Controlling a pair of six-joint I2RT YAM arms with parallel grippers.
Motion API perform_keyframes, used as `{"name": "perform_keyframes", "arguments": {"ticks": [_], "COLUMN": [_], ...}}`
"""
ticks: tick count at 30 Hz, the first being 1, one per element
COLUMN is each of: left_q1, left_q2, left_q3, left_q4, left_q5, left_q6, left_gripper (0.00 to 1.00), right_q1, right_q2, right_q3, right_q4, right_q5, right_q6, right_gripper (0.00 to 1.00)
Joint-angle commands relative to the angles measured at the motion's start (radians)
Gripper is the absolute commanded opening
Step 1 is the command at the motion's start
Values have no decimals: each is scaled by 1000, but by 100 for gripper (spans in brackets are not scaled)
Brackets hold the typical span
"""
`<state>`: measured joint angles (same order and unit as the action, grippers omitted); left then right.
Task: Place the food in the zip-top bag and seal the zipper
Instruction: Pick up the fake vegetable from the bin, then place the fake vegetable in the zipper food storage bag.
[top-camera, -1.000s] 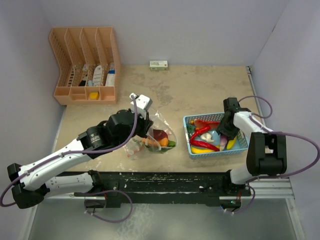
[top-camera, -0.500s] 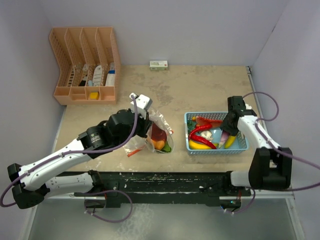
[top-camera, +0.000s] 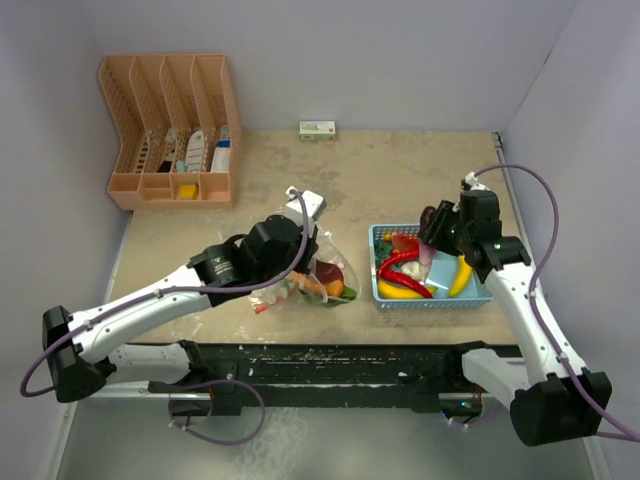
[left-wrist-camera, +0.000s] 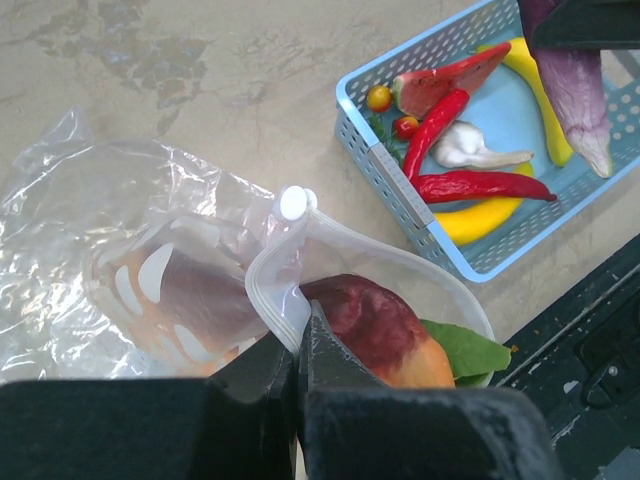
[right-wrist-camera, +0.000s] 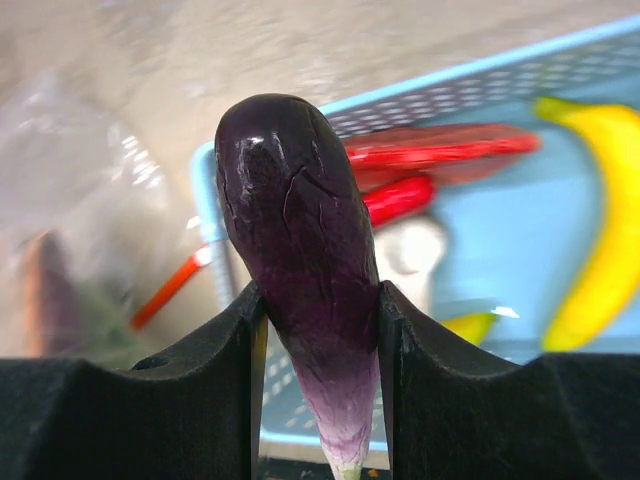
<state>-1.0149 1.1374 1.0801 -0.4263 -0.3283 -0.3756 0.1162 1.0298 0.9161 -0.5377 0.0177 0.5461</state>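
Bench edge, left tool (left-wrist-camera: 300, 335): shut tight on rim of zip-top bag (left-wrist-camera: 90, 200), just beside white slider (left-wrist-camera: 293, 203); pinches mouth up and open toward basket.
Bag contents: dark red-orange chunk (left-wrist-camera: 370, 320) and green leaf (left-wrist-camera: 465, 350) already inside, just behind rim.
Zipper (left-wrist-camera: 395, 258): unsealed along gaping mouth.
Basket (left-wrist-camera: 400, 195): to right of bag, near but apart; red chilies (left-wrist-camera: 470, 185) and yellow bananas (left-wrist-camera: 480, 215) lying inside.
Right tool (right-wrist-camera: 318, 300): clamped on purple eggplant (right-wrist-camera: 290, 190), lifted above basket; rounded end pointing away from wrist, narrow pale tip back between fingers.
Step in hand: probably carrying eggplant across to bag mouth.
Doing it well: keep left pinch firm and mouth facing basket; come in low, rounded end first, aiming for gap between rim and chunk; let go only once well past rim; avoid dragging floppy film or pushing leaf out.
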Motion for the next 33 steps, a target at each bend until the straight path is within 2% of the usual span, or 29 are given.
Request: {"name": "perform_keyframes", "arguments": {"ticks": [1,13,18,25,33], "left_q1": [18,61,63,62,62], "left_q2": [51,156,167,149,127], "left_q3": [75,80,94,107,96], "left_q4": [102,155,153,155,173], "left_q5": [17,71,69,74,99], "left_q6": [-3,-27,-15,-3,-12], "left_gripper": [0,0,0,0,0], "right_q1": [67,198,314,457,475], "right_q2": [-80,-194,-142,-102,44], "right_q3": [51,15,26,31,123], "right_q4": [102,214,122,43,9], "right_q5": [-162,-551,-561,-482,-432], "right_q6": [-34,-85,-124,-123,-126], "right_gripper": [0,0,0,0,0]}}
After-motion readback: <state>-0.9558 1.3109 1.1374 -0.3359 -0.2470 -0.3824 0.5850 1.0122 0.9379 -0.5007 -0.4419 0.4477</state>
